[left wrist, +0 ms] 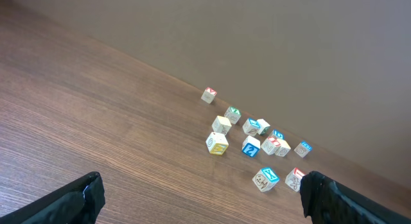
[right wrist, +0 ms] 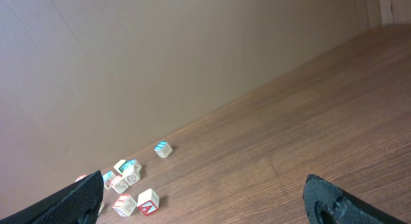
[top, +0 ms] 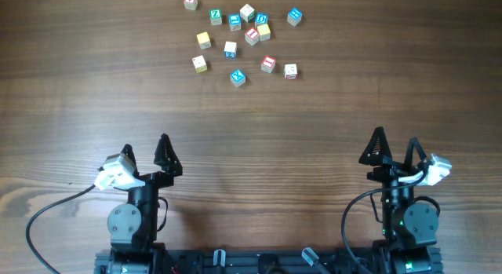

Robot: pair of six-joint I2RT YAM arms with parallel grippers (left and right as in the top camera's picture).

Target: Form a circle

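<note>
Well, both arms are resting at the near edge of the wooden table (top: 70,93). The left gripper (top: 145,144) is standing spread wide with nothing between its fingers, and the right gripper (top: 396,137) is gaping the same way, empty too. The ring of five letter cubes (top: 252,35) is lying well ahead of both, forward and to the right of the left jaws, forward and to the left of the right ones, touching neither. Its blue, cream, red and yellow cubes are huddling close together. Loose letter cubes (top: 238,77) are lying scattered around it, several of them sitting nearer the jaws than the ring.
</note>
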